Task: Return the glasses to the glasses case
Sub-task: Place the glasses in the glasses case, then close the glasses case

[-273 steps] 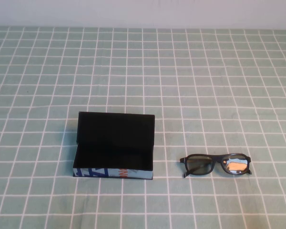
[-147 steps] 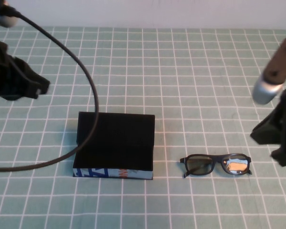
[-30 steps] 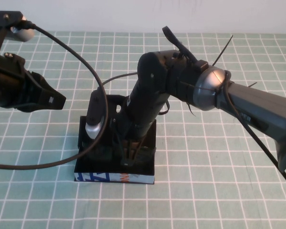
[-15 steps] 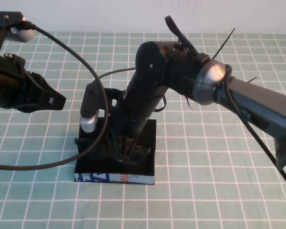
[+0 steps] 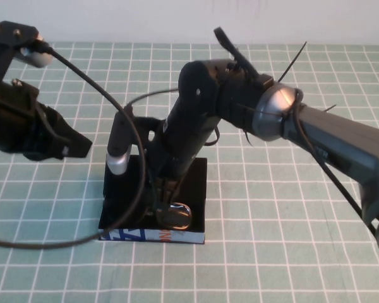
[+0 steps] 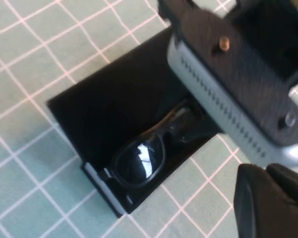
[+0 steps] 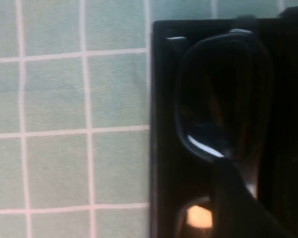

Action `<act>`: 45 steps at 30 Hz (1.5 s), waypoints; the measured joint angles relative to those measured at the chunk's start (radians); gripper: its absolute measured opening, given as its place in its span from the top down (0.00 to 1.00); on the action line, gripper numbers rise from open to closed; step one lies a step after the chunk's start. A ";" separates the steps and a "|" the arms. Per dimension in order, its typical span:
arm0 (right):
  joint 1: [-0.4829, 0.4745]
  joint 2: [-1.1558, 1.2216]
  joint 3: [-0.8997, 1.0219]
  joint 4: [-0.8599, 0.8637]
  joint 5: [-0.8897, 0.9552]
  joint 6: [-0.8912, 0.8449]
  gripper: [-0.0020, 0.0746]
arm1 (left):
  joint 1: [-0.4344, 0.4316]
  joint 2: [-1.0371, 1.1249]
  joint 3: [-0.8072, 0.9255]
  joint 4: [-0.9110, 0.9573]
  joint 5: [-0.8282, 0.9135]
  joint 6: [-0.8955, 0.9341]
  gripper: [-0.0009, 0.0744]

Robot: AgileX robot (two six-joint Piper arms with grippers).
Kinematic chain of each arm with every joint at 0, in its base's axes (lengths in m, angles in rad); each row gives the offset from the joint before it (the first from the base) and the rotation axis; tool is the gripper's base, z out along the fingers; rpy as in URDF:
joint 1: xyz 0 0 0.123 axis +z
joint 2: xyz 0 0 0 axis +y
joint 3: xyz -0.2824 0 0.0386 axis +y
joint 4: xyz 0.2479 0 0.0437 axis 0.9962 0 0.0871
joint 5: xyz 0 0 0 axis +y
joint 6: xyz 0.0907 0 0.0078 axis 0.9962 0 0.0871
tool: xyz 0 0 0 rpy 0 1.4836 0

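**Glasses look seated in the case, right grip state unclear**

Glasses (image 5: 177,216) are down inside the case (image 5: 196,180), lying along its blue front wall. One lens catches the light there. In the left wrist view they sit flat on the black lining, frame parallel to that wall, with spare room behind them.

Handling guess: thin black plastic, so very light, stiff across the front but bendy at the arms. The lenses look glossy, so slippery and easy to scratch. I'd only pinch them at the bridge or on the thick top bar, never on a lens. Since they weigh next to nothing, they could lift or skid if something drags on them on the way out.

Right gripper (image 5: 166,205) is reached right across and poked down into the case. Its tip is at the middle of the frame, about at the bridge. In the right wrist view a dark part of it overlaps the frame next to a lens. Honestly can't tell whether it's clamped on the frame or already let go.

Left gripper (image 5: 66,144) hangs above the bench (image 5: 290,252) off to the left of the case, well apart from the glasses. It's closed and empty
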 joint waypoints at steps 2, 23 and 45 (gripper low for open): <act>-0.002 -0.009 -0.016 -0.013 -0.008 0.003 0.70 | -0.017 -0.014 0.040 -0.009 -0.036 0.012 0.99; -0.034 0.052 -0.115 0.363 -0.044 -0.015 0.99 | -0.204 -0.540 0.559 -0.087 -0.918 0.058 0.99; 0.023 0.157 -0.115 0.235 -0.109 0.043 0.99 | -0.204 -0.557 0.559 -0.005 -0.806 0.058 0.99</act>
